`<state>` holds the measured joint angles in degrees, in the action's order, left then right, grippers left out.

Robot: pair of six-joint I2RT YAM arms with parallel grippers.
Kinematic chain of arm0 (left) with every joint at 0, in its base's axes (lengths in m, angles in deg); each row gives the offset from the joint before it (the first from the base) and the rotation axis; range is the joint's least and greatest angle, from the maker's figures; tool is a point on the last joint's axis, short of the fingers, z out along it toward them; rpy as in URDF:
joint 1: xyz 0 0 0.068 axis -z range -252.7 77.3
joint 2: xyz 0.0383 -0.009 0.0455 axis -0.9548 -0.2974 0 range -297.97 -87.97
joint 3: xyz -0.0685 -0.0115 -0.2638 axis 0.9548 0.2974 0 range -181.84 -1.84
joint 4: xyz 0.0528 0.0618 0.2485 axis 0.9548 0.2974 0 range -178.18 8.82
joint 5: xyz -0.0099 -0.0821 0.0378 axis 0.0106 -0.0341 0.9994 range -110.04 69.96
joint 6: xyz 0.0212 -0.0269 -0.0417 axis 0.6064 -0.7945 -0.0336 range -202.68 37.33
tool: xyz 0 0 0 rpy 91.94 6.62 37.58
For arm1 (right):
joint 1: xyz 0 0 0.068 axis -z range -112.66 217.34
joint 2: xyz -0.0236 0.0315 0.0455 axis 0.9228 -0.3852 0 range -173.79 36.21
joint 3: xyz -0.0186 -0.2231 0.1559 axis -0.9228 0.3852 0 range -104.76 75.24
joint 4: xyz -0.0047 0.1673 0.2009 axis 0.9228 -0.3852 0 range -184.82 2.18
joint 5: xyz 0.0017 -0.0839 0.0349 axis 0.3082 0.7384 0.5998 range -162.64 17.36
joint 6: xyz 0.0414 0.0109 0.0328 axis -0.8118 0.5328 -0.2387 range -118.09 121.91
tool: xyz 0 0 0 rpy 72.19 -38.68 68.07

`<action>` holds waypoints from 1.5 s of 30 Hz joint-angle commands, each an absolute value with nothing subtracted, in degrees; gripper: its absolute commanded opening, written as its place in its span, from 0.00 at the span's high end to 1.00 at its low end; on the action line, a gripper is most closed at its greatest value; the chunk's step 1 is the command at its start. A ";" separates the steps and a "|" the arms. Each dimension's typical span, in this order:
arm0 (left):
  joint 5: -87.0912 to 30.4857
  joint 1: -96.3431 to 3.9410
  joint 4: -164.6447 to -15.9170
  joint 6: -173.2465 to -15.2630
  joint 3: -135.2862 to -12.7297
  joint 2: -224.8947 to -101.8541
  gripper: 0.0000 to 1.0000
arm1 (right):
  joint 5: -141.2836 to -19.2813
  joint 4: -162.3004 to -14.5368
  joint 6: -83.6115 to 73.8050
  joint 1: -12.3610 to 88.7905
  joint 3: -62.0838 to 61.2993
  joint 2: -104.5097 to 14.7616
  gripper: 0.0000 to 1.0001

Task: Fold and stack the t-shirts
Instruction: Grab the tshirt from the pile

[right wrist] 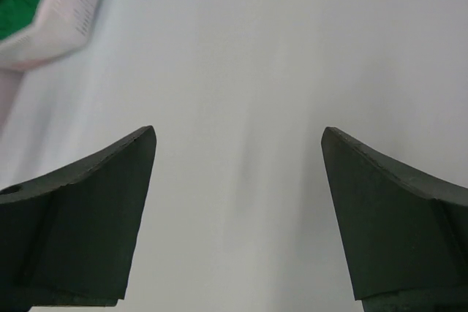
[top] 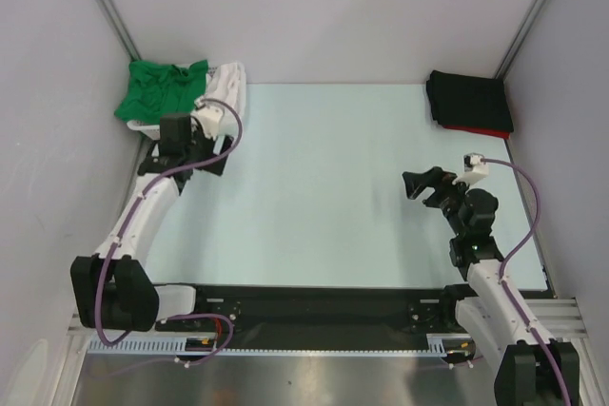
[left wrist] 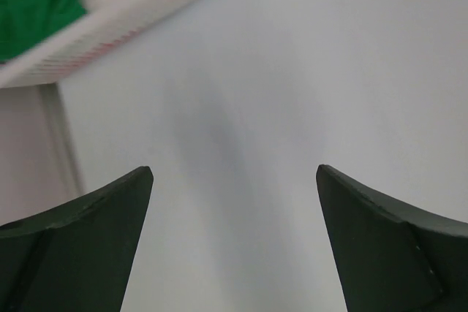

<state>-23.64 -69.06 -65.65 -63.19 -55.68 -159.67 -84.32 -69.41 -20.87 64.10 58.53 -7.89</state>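
L fingers [left wrist: 73,253] & R fingers [right wrist: 73,231] both spread wide, holding nothing, over table [top: 314,187].

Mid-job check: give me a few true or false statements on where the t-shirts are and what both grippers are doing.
1. The green t-shirt lies in the basket at the far left corner. True.
2. The left gripper is shut on the green t-shirt. False: its fingers are open and hold nothing.
3. A folded black t-shirt lies on a red t-shirt at the far right corner. True.
4. The right gripper holds a t-shirt. False: its fingers are open and empty, over bare table.
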 commanded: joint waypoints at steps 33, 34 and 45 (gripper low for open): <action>-1.59 -83.77 -56.36 -59.66 -137.63 -234.31 0.31 | -92.68 -69.80 -26.83 66.82 47.21 -9.93 0.00; -1.50 -83.77 -56.53 -59.30 -137.37 -234.31 0.41 | -92.68 -70.15 -26.65 66.81 46.86 -10.02 0.00; -5.97 -83.42 -57.16 -61.84 -132.88 -219.48 1.00 | -92.85 -71.12 -26.56 66.46 45.80 -8.62 0.00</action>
